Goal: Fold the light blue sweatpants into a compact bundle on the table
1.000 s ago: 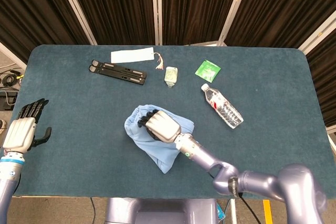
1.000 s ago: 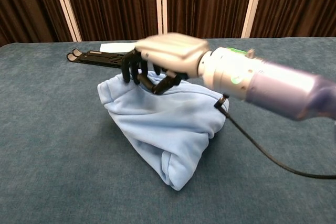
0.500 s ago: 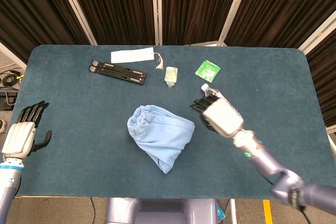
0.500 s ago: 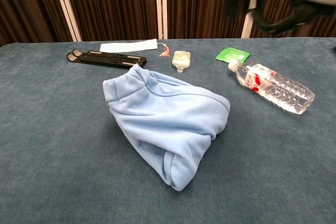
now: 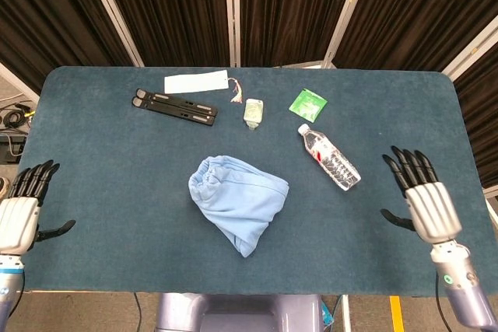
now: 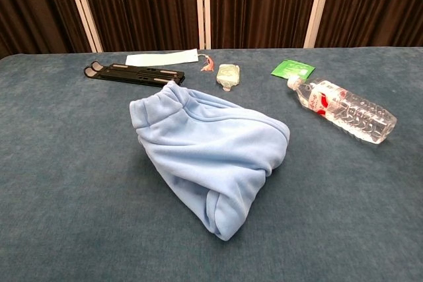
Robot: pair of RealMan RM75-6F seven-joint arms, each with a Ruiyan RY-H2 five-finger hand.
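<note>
The light blue sweatpants (image 5: 237, 201) (image 6: 210, 151) lie folded in a rounded bundle near the middle of the table, elastic waistband at the upper left. Neither hand touches them. My left hand (image 5: 21, 207) hovers at the table's left edge, fingers spread, holding nothing. My right hand (image 5: 422, 198) hovers over the right side of the table, fingers spread and empty. The chest view shows the bundle but neither hand.
A clear water bottle (image 5: 329, 158) (image 6: 344, 111) lies right of the bundle. Behind it are a green packet (image 5: 308, 104), a small pale pouch (image 5: 254, 111), a black folding stand (image 5: 174, 107) and a white paper strip (image 5: 196, 82). The table is dark teal (image 5: 117, 176).
My right hand lifted off the bundle and swept right, past the bottle, to the table's right side. The left hand drifted slightly up and left. The bundle stayed put.
</note>
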